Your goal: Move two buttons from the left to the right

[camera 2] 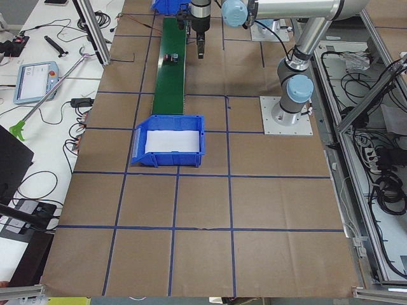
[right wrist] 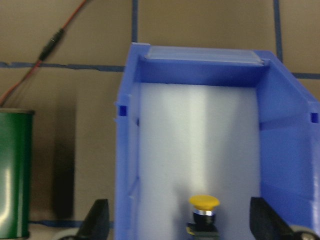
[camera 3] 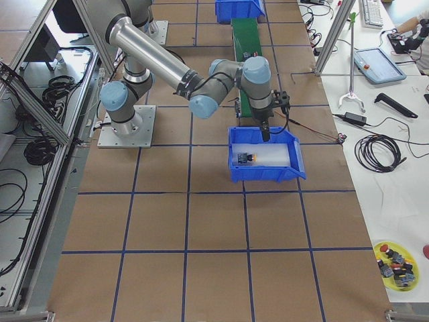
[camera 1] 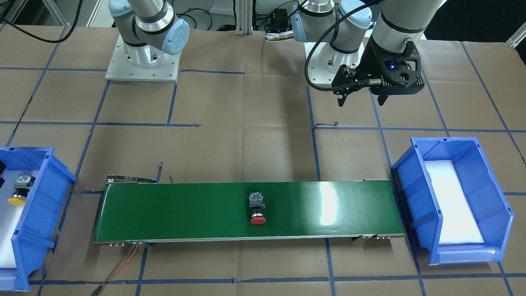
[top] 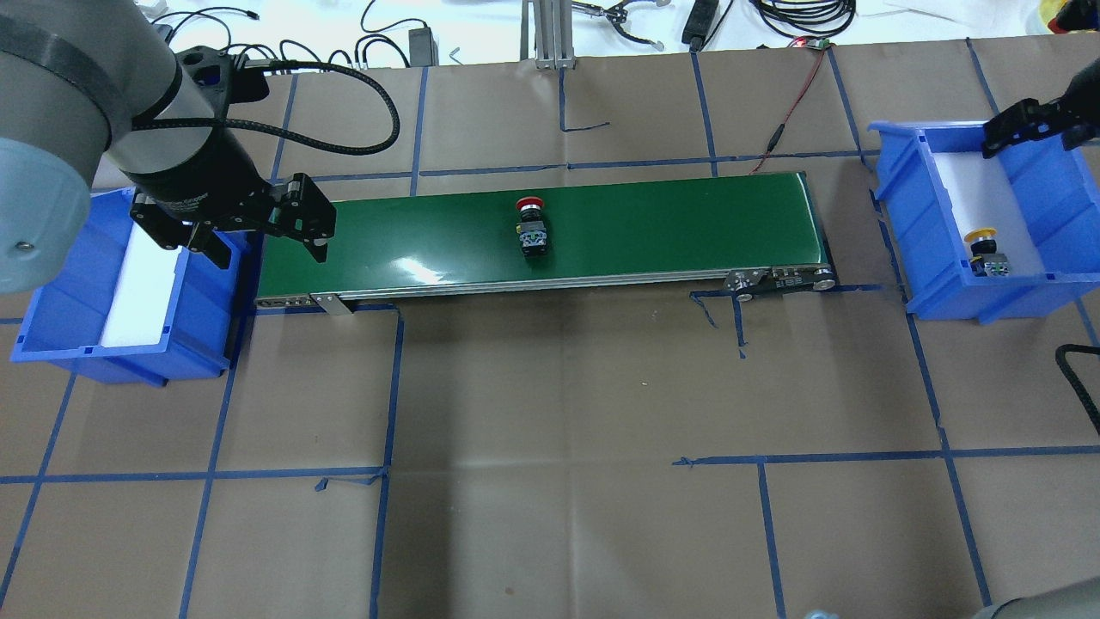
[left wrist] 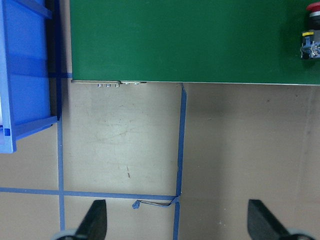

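The red-capped button (top: 531, 228) lies on its side at the middle of the green conveyor belt (top: 653, 232); it also shows in the front view (camera 1: 257, 208) and at the top right of the left wrist view (left wrist: 311, 35). The yellow-capped button (top: 983, 250) lies in the right blue bin (top: 894, 223), and shows in the right wrist view (right wrist: 204, 212). My left gripper (top: 269, 254) is open and empty above the table at the belt's left end. My right gripper (right wrist: 180, 220) is open and empty above the right bin, over the yellow button.
The left blue bin (top: 51, 335), lined with white foam, stands at the belt's left end with nothing in it. A red-black cable (top: 795, 94) runs from the belt's right end to the table's far edge. Blue tape lines mark the brown table.
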### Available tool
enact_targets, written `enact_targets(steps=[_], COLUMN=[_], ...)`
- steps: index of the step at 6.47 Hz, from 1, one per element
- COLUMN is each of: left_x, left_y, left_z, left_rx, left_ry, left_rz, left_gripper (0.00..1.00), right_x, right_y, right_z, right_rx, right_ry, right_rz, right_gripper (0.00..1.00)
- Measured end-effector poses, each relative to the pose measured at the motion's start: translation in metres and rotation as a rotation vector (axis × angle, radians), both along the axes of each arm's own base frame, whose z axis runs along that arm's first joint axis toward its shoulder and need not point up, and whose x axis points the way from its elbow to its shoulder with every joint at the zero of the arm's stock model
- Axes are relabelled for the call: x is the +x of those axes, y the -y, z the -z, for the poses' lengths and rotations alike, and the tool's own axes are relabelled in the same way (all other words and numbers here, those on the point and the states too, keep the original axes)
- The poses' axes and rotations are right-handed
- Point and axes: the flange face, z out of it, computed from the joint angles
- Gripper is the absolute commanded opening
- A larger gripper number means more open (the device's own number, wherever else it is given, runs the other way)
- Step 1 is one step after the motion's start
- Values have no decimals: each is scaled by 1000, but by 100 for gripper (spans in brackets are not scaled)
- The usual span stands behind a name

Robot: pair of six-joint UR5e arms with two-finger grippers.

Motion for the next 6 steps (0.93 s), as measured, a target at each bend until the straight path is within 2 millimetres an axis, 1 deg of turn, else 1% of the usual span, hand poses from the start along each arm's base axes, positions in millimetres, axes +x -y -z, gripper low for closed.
enact_targets(steps=[1, 2, 3, 5, 6], left_x=[0, 0, 0, 0, 0], left_y=[0, 0, 0, 0, 0], left_z=[0, 0, 0, 0, 0], left_rx=[0, 0, 0, 1, 1], left_ry=[0, 0, 0, 0, 1], left_rz=[0, 0, 0, 0, 0], left_gripper=[100, 100, 100, 100, 100], right_x=[51, 97, 136, 183, 206], right_y=[9, 13, 11, 2, -1], right_z=[-9, -13, -14, -8, -7], right_rx=[16, 36, 66, 148, 161], right_ry=[47, 70, 53, 56, 51], right_rz=[15, 30, 17, 56, 65], right_gripper=[100, 100, 100, 100, 100])
